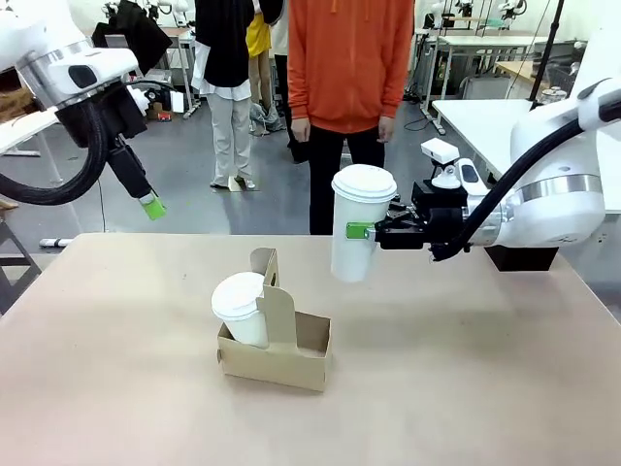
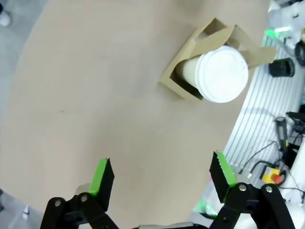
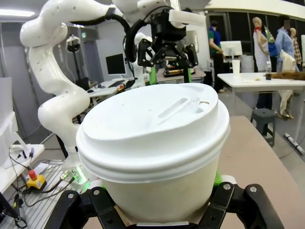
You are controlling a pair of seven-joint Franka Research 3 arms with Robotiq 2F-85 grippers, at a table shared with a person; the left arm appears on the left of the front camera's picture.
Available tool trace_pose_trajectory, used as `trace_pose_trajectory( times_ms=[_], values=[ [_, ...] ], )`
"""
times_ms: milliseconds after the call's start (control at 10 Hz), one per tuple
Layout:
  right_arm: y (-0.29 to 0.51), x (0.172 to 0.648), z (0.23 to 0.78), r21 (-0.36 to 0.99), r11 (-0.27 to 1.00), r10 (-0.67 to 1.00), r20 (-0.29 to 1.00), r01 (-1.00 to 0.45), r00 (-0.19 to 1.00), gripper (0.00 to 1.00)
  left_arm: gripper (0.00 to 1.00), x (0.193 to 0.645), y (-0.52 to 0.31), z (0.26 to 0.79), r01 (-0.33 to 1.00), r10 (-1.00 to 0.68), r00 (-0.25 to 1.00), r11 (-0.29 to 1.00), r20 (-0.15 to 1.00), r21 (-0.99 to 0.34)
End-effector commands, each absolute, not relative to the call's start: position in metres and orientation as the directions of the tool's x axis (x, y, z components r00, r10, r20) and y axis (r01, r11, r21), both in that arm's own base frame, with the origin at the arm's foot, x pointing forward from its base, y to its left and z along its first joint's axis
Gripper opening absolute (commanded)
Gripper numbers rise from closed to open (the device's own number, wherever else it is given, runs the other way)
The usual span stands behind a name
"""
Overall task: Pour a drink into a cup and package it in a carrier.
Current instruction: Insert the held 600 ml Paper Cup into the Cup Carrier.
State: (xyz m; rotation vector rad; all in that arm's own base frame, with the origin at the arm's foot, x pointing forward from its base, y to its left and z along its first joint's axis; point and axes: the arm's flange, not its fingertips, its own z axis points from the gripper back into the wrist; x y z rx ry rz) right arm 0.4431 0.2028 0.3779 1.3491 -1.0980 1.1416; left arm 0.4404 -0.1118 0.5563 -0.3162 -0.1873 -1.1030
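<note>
My right gripper point(image 1: 373, 231) is shut on a tall white lidded cup point(image 1: 360, 236) and holds it upright in the air, above and to the right of the carrier point(image 1: 281, 357). That held cup point(image 3: 152, 152) looms large in the right wrist view. The brown cardboard carrier stands mid-table with a second lidded cup point(image 1: 242, 309) in its left compartment; its right compartment is empty. My left gripper point(image 1: 148, 203) hangs open and high at the far left. From above, its fingers point(image 2: 102, 176) frame bare tabletop, with the carrier point(image 2: 178, 76) and the cup's lid point(image 2: 222, 74) beyond them. The drink is hidden.
A person in an orange top point(image 1: 349, 68) stands at the table's far side, hands down. A white table point(image 1: 485, 116) stands behind on the right. The tan tabletop point(image 1: 466, 388) has free room right of and in front of the carrier.
</note>
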Motion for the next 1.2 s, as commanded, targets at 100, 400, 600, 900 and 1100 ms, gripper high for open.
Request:
trace_pose_trajectory(
  times_ms=[100, 400, 600, 900, 1100],
  values=[
    [0.203, 0.443, 0.378, 0.135, -0.074, -0.030, 0.990, -0.988, 0.138, 0.80, 1.00, 0.440, -0.112, 0.556, 0.897, -0.844, 0.442, 0.413, 0.304, -0.157],
    [0.225, 0.422, 0.371, 0.141, -0.152, -0.132, 0.978, -0.978, 0.161, 0.80, 1.00, 0.455, -0.068, 0.535, 0.930, -0.812, 0.358, 0.268, 0.461, -0.250],
    [0.247, 0.413, 0.351, 0.173, -0.188, -0.113, 0.974, -0.967, 0.196, 0.80, 1.00, 0.457, -0.039, 0.507, 0.937, -0.782, 0.330, 0.200, 0.528, -0.288],
    [0.270, 0.401, 0.332, 0.202, -0.238, -0.109, 0.966, -0.950, 0.233, 0.80, 1.00, 0.449, -0.003, 0.472, 0.971, -0.737, 0.217, 0.094, 0.641, -0.220],
    [0.277, 0.402, 0.321, 0.195, -0.233, -0.105, 0.969, -0.953, 0.224, 0.80, 1.00, 0.446, 0.009, 0.450, 0.981, -0.700, 0.139, 0.000, 0.700, -0.195]
  ],
)
